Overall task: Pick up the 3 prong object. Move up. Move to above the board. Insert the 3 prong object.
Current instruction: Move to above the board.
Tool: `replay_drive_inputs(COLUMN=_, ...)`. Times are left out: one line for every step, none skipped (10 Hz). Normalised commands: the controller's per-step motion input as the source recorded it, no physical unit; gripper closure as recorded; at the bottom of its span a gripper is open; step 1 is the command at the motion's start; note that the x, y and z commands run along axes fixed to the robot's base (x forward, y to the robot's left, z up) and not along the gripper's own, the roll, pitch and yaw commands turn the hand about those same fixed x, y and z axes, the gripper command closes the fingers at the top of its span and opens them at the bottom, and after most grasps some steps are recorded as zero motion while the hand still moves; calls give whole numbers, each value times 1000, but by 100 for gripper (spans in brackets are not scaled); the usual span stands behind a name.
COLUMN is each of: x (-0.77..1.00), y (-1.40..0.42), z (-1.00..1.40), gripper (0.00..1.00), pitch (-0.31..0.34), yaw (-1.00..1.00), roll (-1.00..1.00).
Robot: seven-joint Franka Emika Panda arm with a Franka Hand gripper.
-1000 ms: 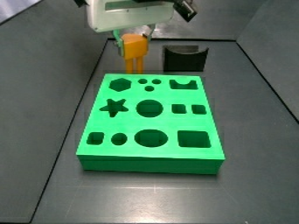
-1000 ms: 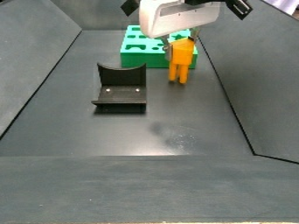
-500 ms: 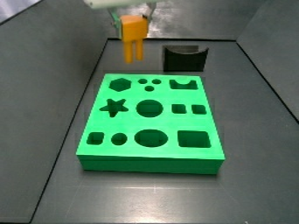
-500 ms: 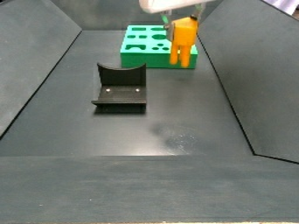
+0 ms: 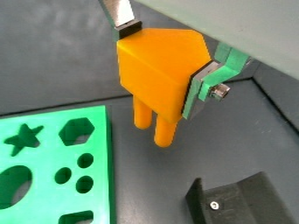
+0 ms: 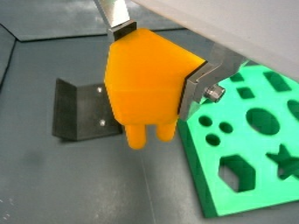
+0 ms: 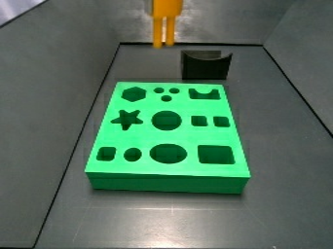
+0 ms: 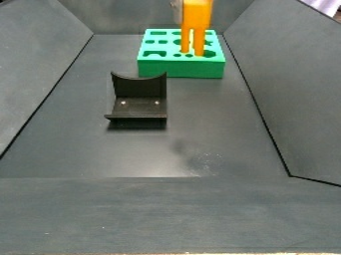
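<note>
The 3 prong object (image 5: pixel 163 74) is an orange block with prongs hanging down, and my gripper (image 5: pixel 166 57) is shut on its body with a silver finger on each side, as both wrist views show (image 6: pixel 162 57). In both side views the 3 prong object (image 7: pixel 166 21) (image 8: pixel 196 25) hangs high at the frame's upper edge, prongs down, and the gripper itself is cut off there. The board (image 7: pixel 146 136) is a bright green slab with shaped holes, lying flat on the floor (image 8: pixel 180 68). The object is raised well above the floor, beside the board's edge (image 6: pixel 251 140).
The dark fixture (image 7: pixel 204 64) with a curved notch stands on the floor close to one side of the board, seen also from the opposite side (image 8: pixel 136 100) and in both wrist views (image 5: pixel 246 201) (image 6: pixel 82 109). Sloping dark walls ring the floor.
The gripper has risen straight up with the 3 prong object held in it. Its white body has left both side views, and only the orange piece still shows at the top.
</note>
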Motion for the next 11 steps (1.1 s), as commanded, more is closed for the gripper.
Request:
replay_drive_inputs(x=123, y=30, z=540, gripper=100, pitch=104, yaw=-16, roll=-147)
replay_drive_inputs(x=38, y=26, z=261, gripper=100, pitch=65, yaw=-24, roll=-129)
replay_drive_inputs(x=-4, y=-1000, z=642, gripper=100, pitch=-1, yaw=-1000, roll=67)
replay_drive_inputs(x=-3, y=-1000, z=599, gripper=100, pitch=4, yaw=-1000, roll=79)
replay_drive_inputs(x=-4, y=-1000, z=617, gripper=100, pitch=10, yaw=-1000, roll=95)
replay_drive_inputs(x=9, y=-1000, z=617, gripper=100, pitch=19, yaw=-1000, roll=73)
replay_drive_inputs(x=14, y=-1000, z=628, gripper=100, pitch=33, yaw=-1000, roll=76)
replay_drive_inputs(x=22, y=-1000, z=638, gripper=100, pitch=52, yaw=-1000, roll=71)
replay_drive_inputs(x=36, y=-941, z=613, gripper=100, pitch=74, yaw=-862, roll=49)
replay_drive_inputs(x=42, y=-653, z=437, gripper=100, pitch=83, yaw=-608, roll=29)
replay_drive_inputs(x=49, y=-465, z=313, gripper=100, pitch=89, yaw=-452, roll=19)
